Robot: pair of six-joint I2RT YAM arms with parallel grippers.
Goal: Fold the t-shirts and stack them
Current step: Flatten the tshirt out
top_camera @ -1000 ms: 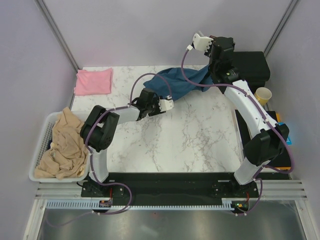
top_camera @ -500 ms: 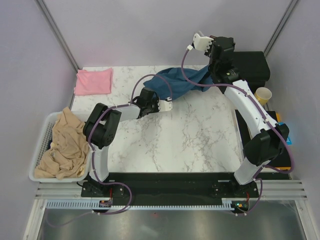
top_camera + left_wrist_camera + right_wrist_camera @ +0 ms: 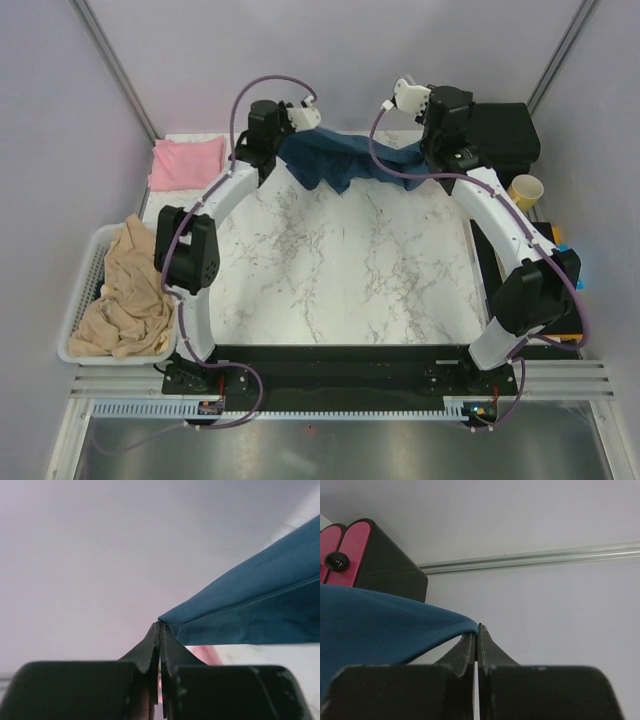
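The large dark teal-blue cotton t-shirt (image 3: 335, 160) is held stretched above the marble table's (image 3: 330, 280) far edge, pinched tight by the left gripper (image 3: 306, 114) and the right gripper (image 3: 404, 95), probably to be spread flat.

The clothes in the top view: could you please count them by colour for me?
Blue shirt: 1
Pink shirt: 1
Beige heap in the basket: 1, since separate pieces in it cannot be told apart
Total: 3
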